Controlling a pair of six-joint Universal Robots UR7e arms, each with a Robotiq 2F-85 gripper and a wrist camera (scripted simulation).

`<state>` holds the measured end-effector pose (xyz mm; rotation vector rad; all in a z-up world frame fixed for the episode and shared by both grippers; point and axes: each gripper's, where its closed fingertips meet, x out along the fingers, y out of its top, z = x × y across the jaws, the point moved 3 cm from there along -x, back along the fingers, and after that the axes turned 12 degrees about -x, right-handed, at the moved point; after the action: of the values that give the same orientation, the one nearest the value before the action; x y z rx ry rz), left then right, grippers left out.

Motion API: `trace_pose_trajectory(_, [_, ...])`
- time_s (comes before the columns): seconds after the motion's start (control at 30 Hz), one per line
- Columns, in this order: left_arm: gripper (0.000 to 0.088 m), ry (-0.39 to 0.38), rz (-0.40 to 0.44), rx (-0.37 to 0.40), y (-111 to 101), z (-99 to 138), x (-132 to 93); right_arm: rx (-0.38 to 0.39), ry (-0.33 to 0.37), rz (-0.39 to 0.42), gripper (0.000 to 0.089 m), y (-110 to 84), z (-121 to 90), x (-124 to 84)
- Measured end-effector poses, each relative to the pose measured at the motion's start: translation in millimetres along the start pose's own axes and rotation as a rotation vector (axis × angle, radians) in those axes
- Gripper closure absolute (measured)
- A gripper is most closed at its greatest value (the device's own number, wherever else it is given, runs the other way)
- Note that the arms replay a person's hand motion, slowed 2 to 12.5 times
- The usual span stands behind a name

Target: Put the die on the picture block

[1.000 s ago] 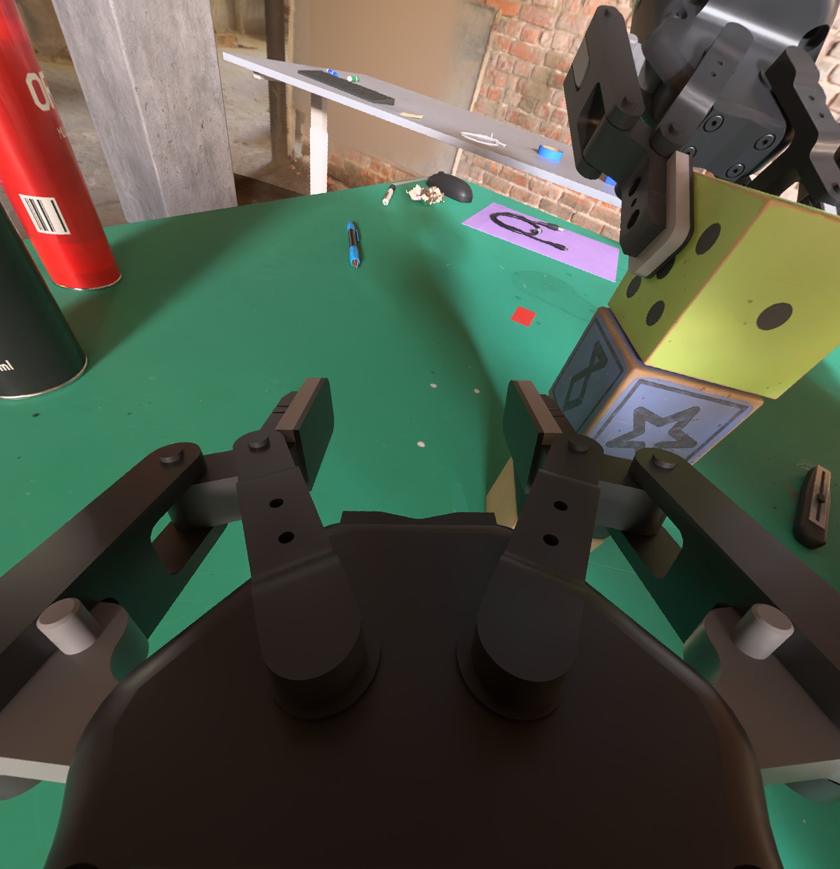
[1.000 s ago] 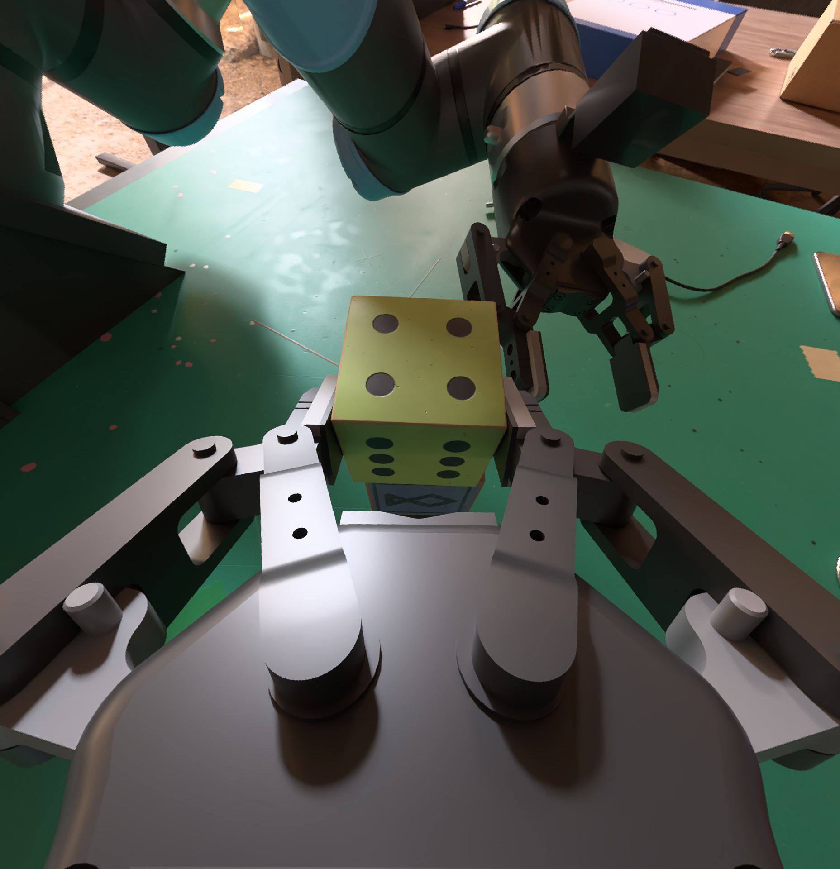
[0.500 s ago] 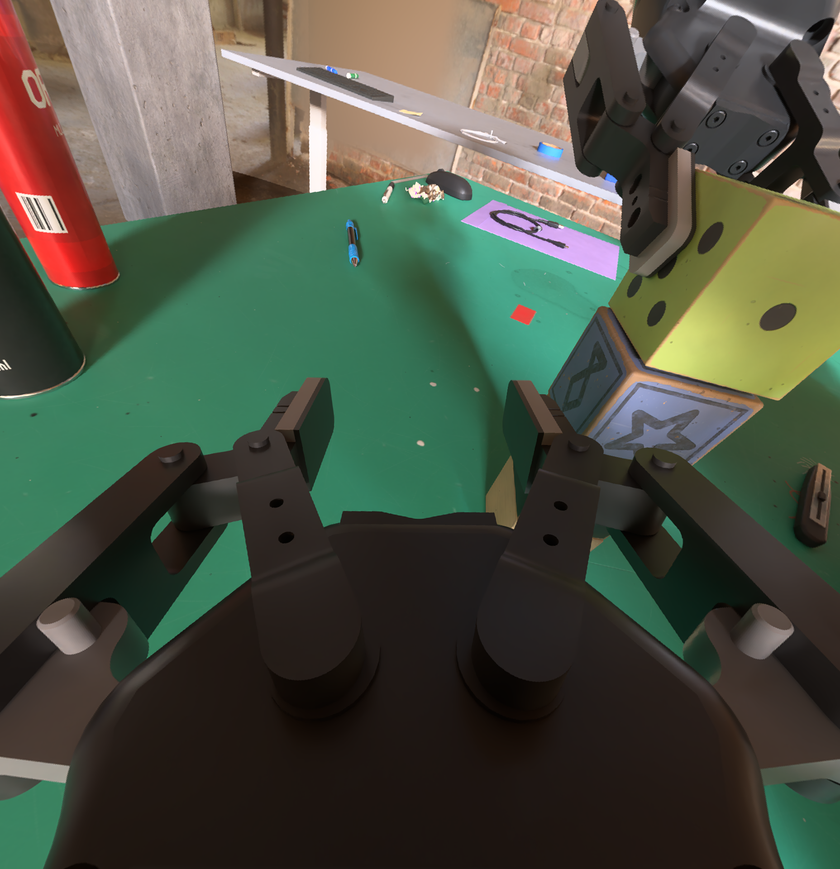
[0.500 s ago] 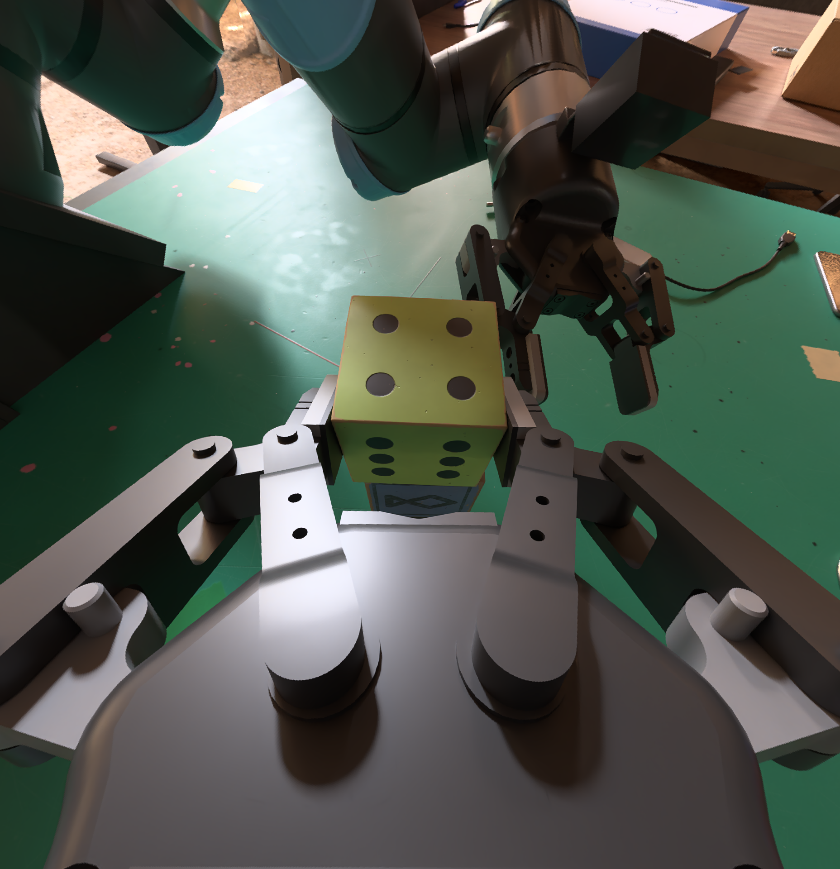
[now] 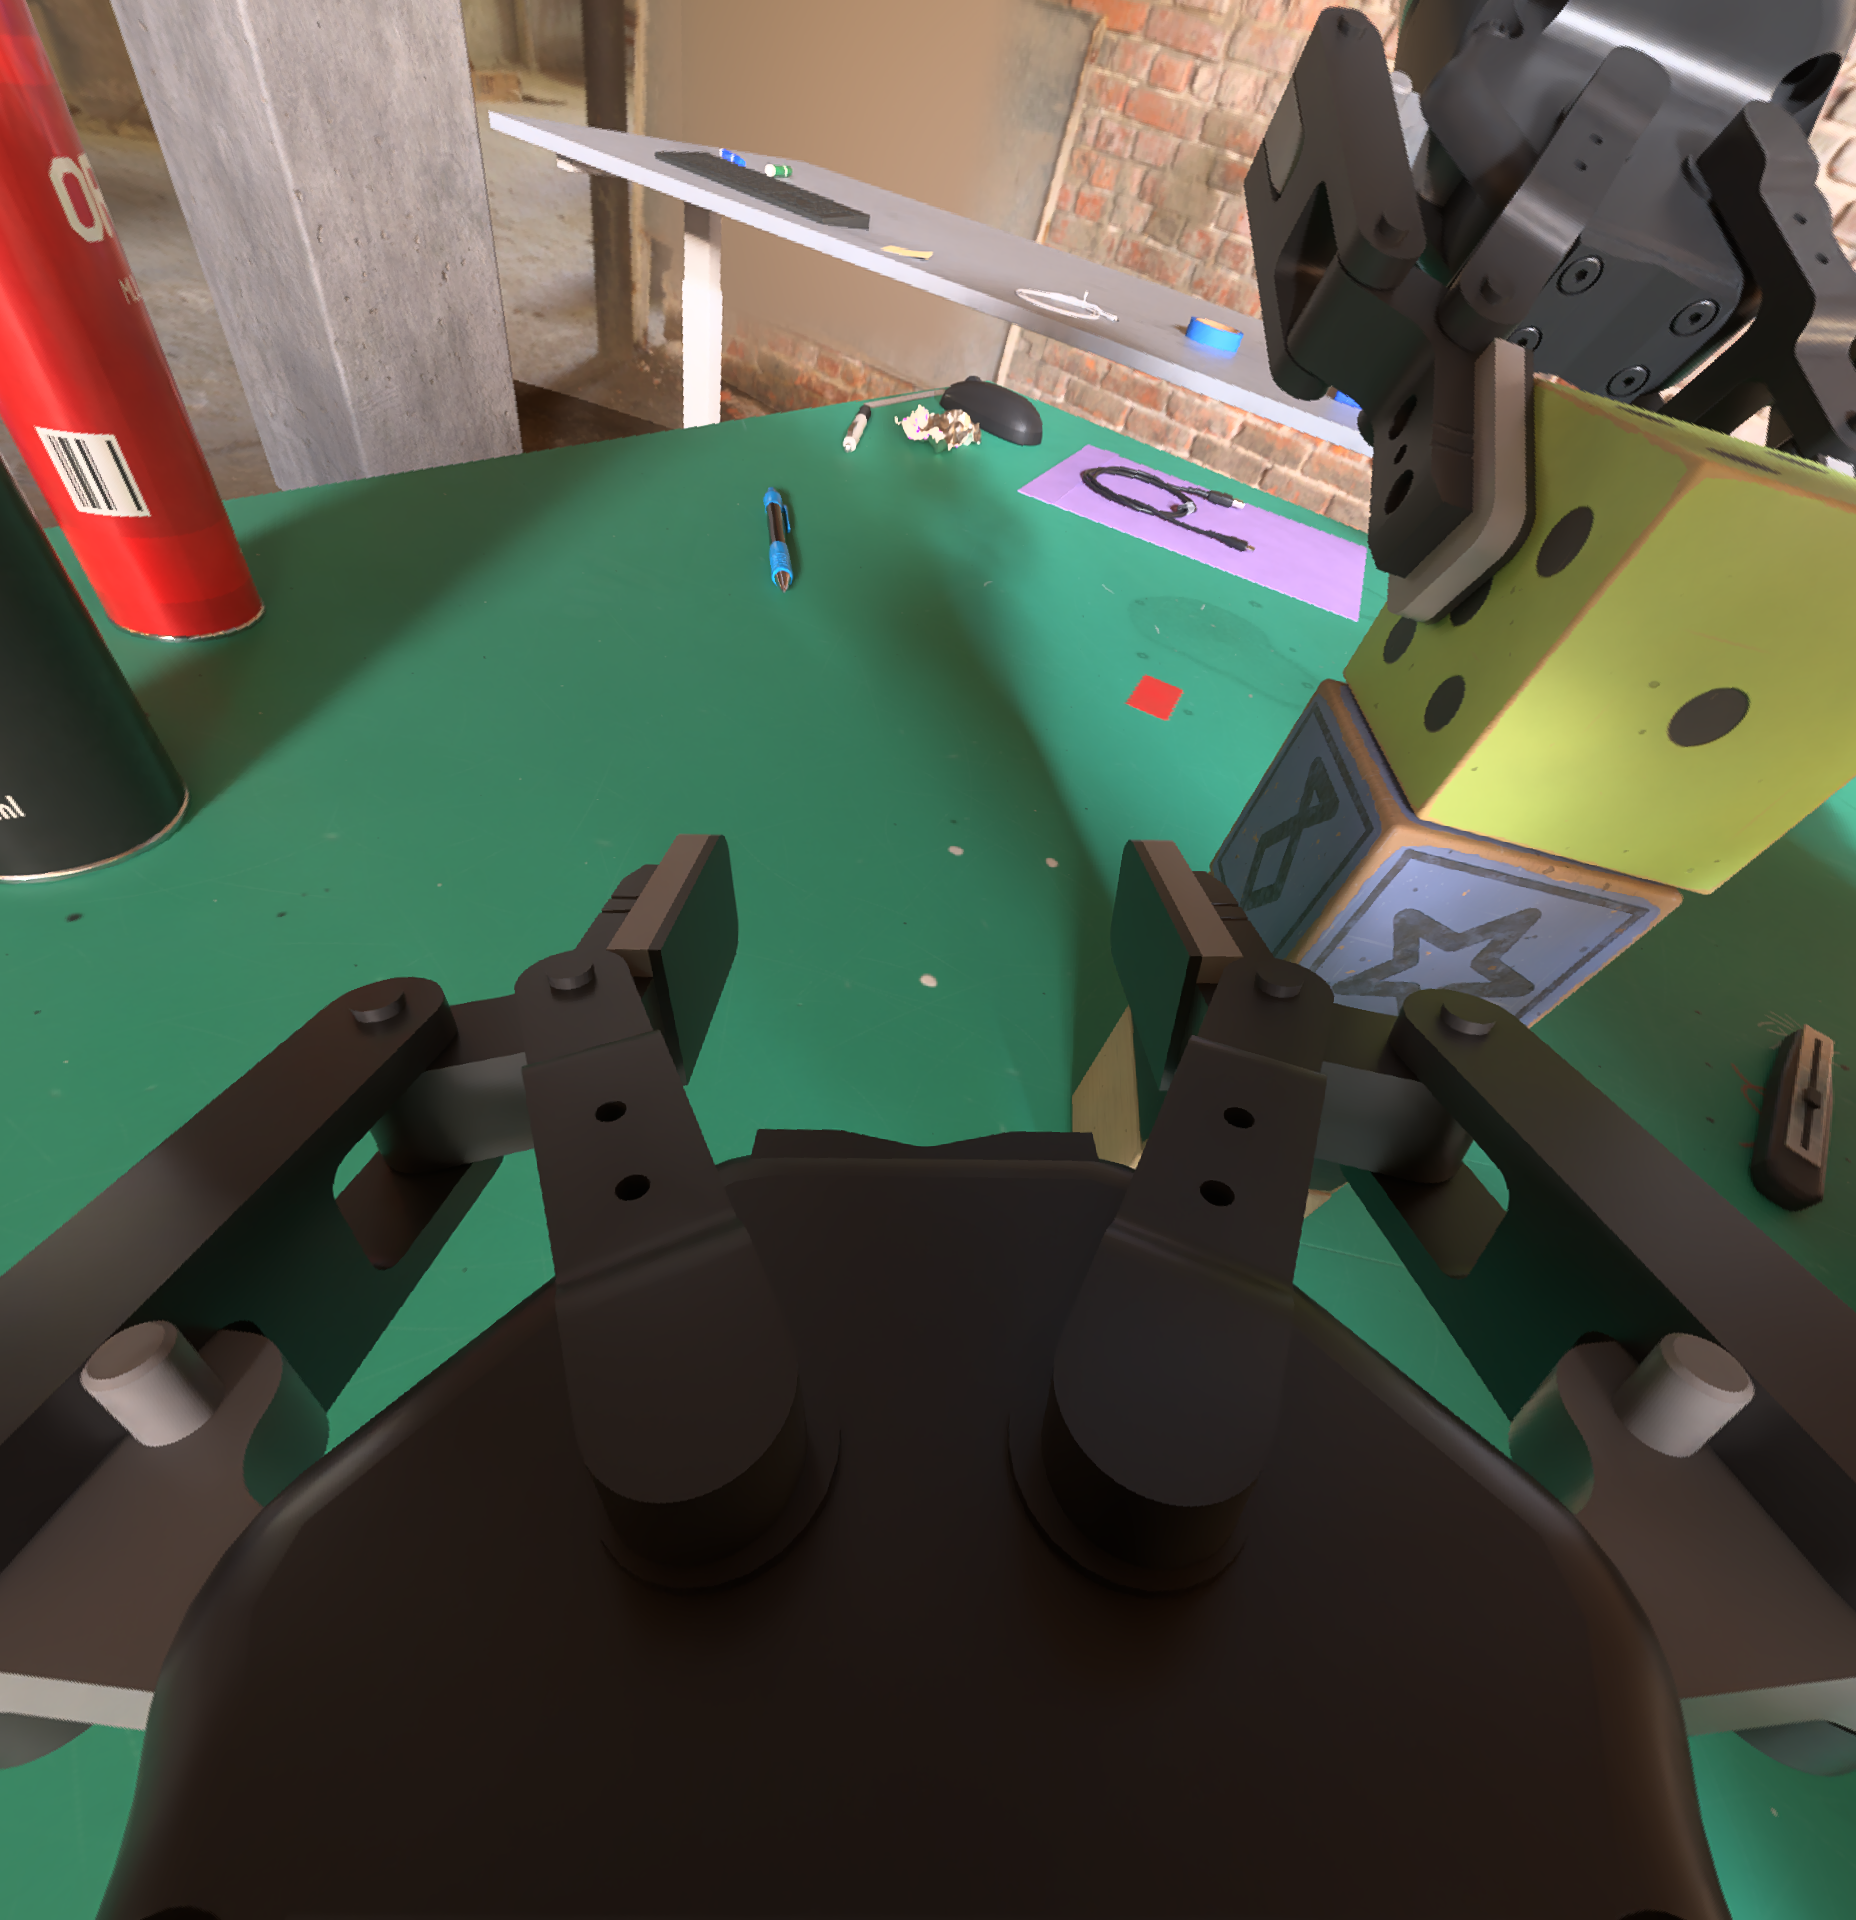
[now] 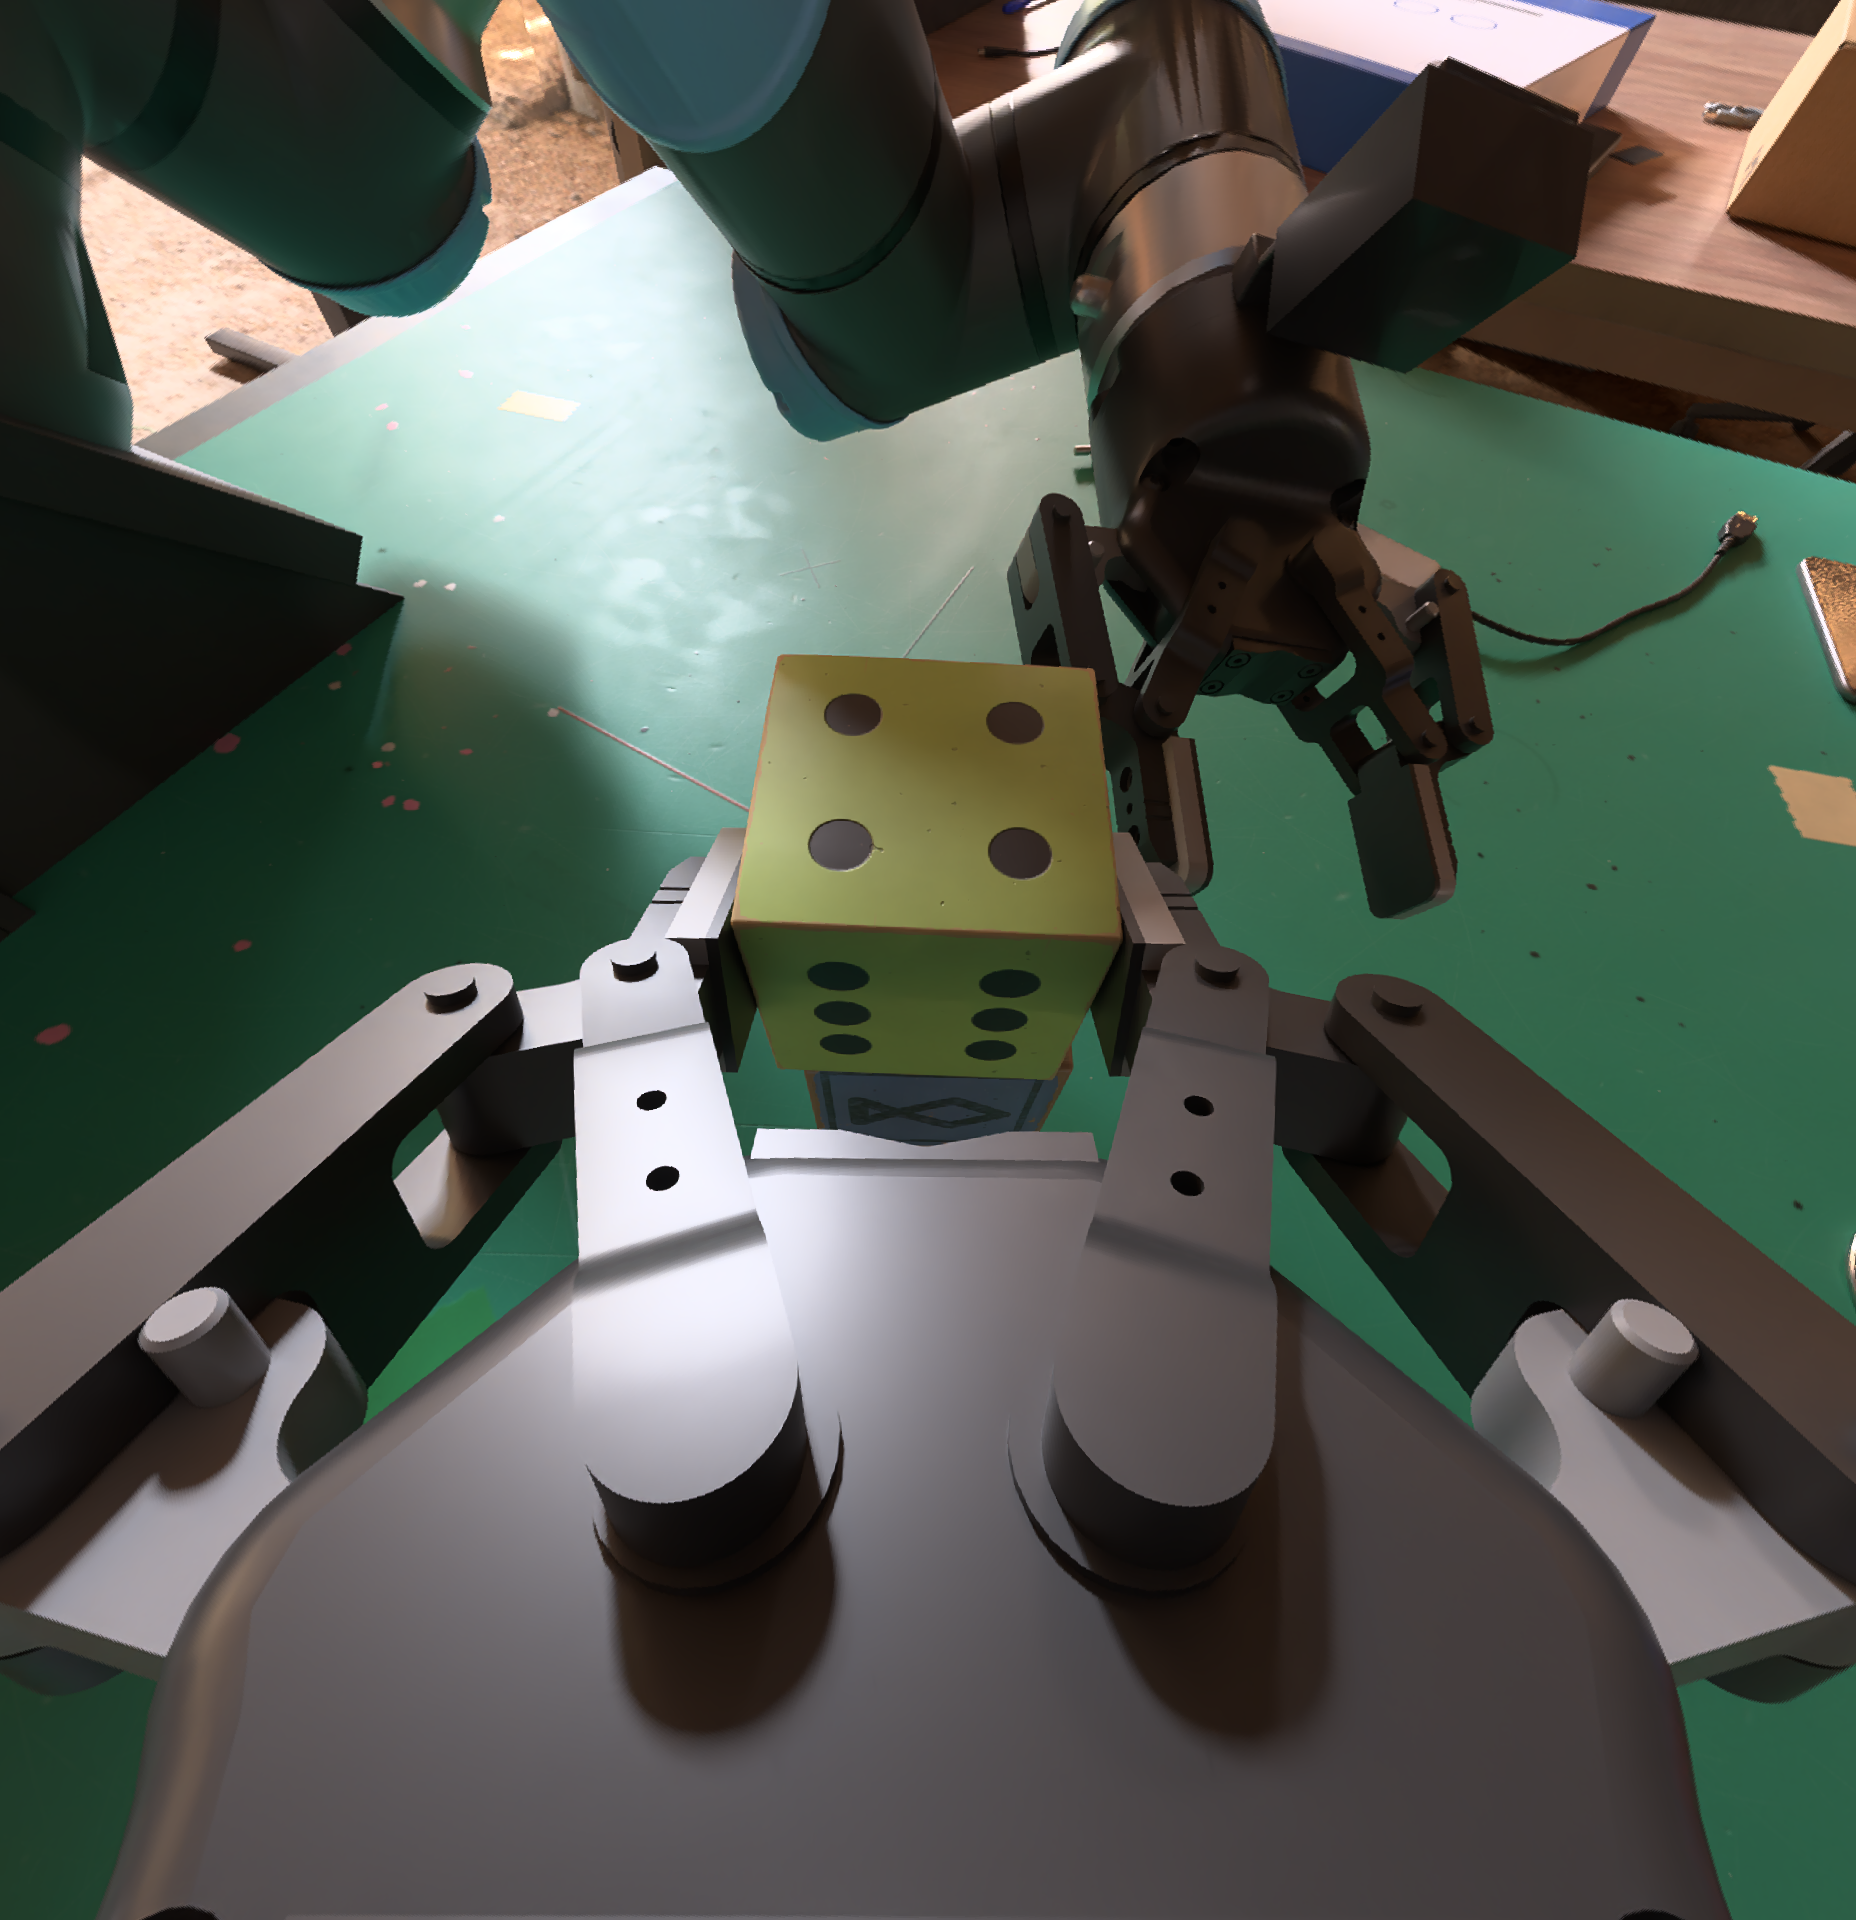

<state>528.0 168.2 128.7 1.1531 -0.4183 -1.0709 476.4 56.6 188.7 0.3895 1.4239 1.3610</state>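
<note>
Both pincers unchanged over the last second: right pincer (image 6: 926, 940) remains clamped on the die (image 6: 929, 800), which sits atop the picture block (image 5: 1423, 925) on the worktop (image 5: 550, 727), release outstanding; left pincer (image 5: 924, 925) idle, spread wide.

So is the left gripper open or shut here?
Open: the left gripper has a wide gap between its fingers, nothing inside, beside the picture block.
</note>
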Motion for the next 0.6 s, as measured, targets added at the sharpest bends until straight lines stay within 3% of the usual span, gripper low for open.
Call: trace_pose_trajectory(0.6, [0.0238,-0.001,0.001,0.003,0.5,0.7,-0.3,0.005,-0.004,0.003,0.0374,-0.1,0.6,0.7])
